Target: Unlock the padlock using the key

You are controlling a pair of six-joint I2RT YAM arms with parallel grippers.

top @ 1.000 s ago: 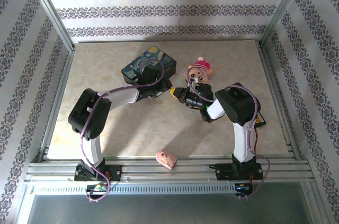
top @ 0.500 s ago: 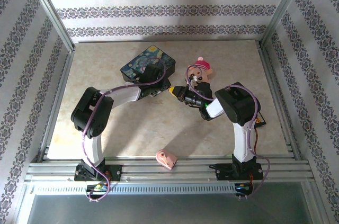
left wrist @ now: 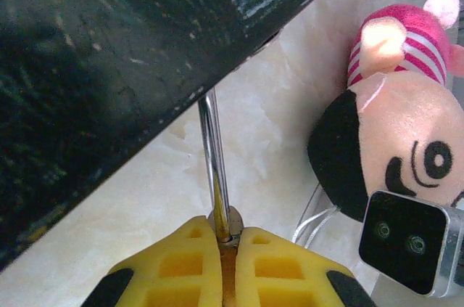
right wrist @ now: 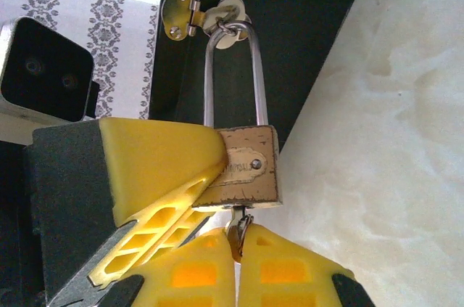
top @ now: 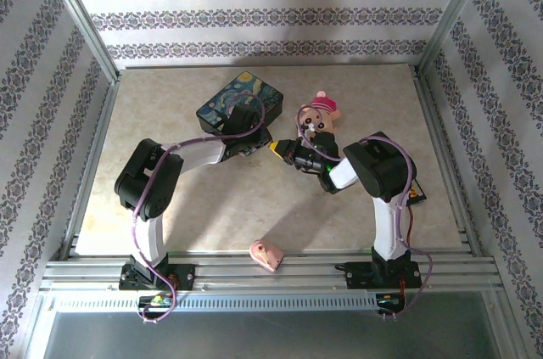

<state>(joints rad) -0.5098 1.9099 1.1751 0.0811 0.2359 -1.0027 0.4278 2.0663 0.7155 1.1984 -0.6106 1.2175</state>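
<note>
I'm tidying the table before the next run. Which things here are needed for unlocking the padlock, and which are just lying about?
Needed: padlock, key, box whose clasp the padlock hangs on.
Lying about: plush toy, pink wedge.

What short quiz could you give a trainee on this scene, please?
1. True or false: the padlock hangs on the clasp of the box.
2. What does the left gripper grip? A key; B padlock; C box.
3. Fill in: the right gripper is shut on the ___.
Key: 1 true; 2 B; 3 key.
</note>
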